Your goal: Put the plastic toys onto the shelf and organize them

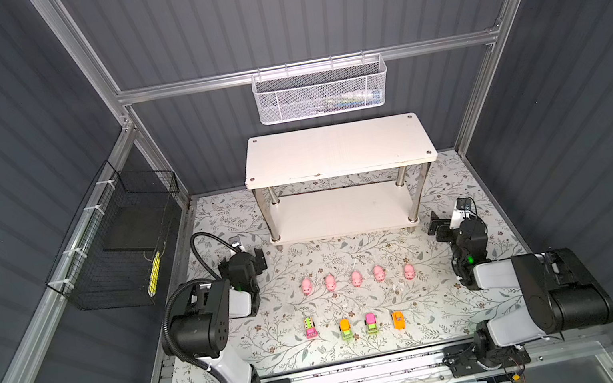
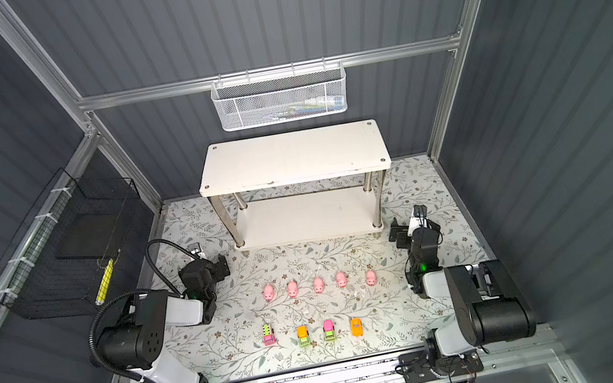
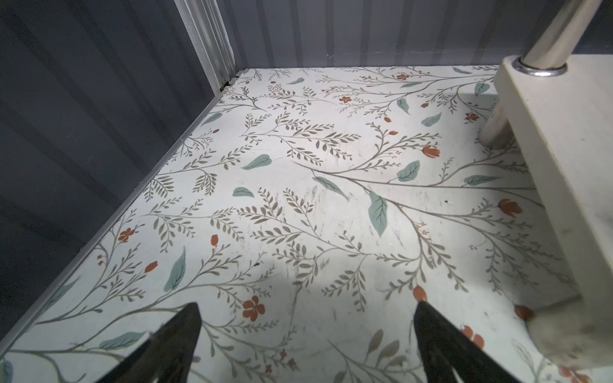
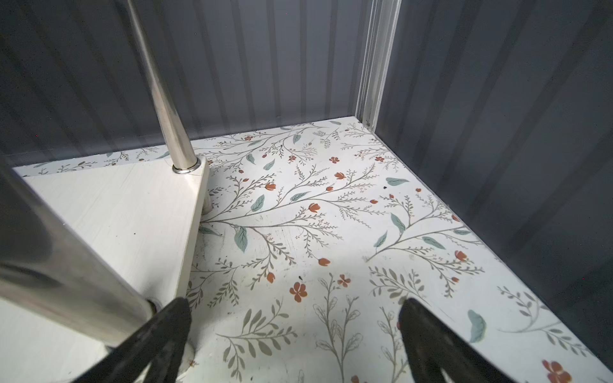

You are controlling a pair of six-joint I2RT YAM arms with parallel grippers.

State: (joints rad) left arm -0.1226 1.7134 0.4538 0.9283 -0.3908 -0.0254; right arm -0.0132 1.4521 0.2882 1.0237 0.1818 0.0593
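Standing at the back of the surface (image 1: 265, 359), the shelf (image 1: 338, 149) holds nothing yet. Left end effector (image 3: 306, 308) and right end effector (image 4: 293, 303) sit beside its front corners, jaws spread, gripping nothing. Pigs (image 1: 357, 278), then vehicles (image 1: 346, 329), line up before it; best to pinch an end pig squarely across its flanks first.

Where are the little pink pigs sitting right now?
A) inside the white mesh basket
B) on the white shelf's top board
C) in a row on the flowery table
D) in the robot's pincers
C: the five small pink plastic pigs stand in a row on the floral-patterned tabletop, in front of the white two-tier shelf with metal posts.
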